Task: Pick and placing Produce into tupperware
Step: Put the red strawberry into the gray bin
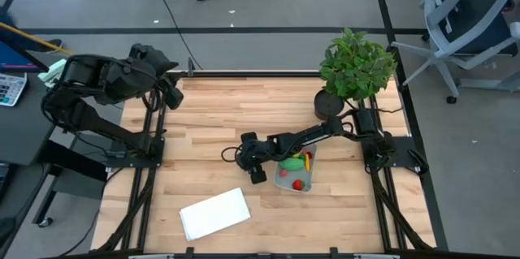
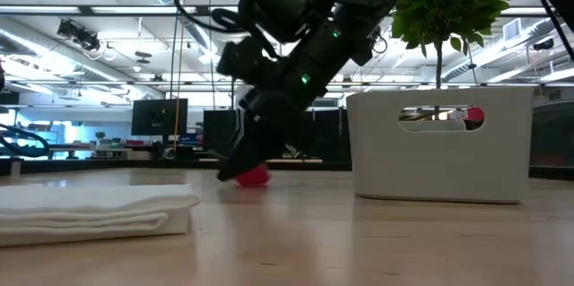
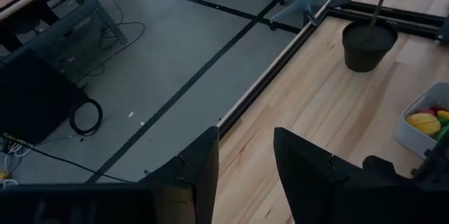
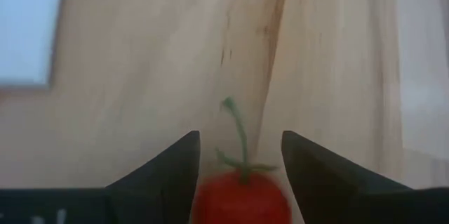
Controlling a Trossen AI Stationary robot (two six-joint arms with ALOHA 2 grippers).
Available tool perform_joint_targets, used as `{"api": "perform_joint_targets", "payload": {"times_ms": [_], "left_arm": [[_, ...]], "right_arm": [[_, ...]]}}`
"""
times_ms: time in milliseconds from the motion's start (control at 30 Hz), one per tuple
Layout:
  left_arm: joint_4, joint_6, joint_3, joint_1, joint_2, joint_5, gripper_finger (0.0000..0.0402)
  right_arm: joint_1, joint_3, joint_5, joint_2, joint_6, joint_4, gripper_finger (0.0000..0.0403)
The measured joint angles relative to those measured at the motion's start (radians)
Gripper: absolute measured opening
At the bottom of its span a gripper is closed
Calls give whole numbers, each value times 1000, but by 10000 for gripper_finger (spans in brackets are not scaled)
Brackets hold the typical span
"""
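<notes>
My right gripper (image 1: 253, 161) reaches out to the middle of the table, left of the tupperware (image 1: 284, 181), and points steeply down. In the right wrist view a red tomato-like piece (image 4: 240, 199) with a green stem sits between its fingers; the low view shows this piece (image 2: 255, 176) resting on the wood. The pale tupperware (image 2: 439, 151) holds a green oval (image 1: 290, 162), a yellow piece (image 1: 307, 161) and a red piece (image 1: 298, 183). My left gripper (image 3: 245, 175) waits open at the table's far left corner (image 1: 173, 95). My right gripper (image 4: 240, 140) is closing on the red piece's round body (image 4: 210, 199) between its two fingers. The fingers come from above, slanting down toward the table's left. The piece stays on the table top with its stem pointing away from the wrist.
A flat white folded sheet (image 1: 215, 213) lies near the table's near edge, left of the tupperware. A leafy potted plant (image 1: 357, 66) stands at the far right corner. Bare wood stretches between my left arm and the right gripper.
</notes>
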Motion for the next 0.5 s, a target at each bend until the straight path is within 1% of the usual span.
{"api": "perform_joint_targets", "payload": {"times_ms": [133,267,367,500], "left_arm": [[-1,1,0,0,11,0,137],[-12,1,0,-1,11,0,136],[-19,2,0,0,12,0,140],[-22,2,0,0,12,0,144]], "right_arm": [[-9,0,8,16,0,22,205],[-18,0,10,25,0,32,189],[-26,0,11,29,4,36,164],[-35,0,11,29,52,30,116]]}}
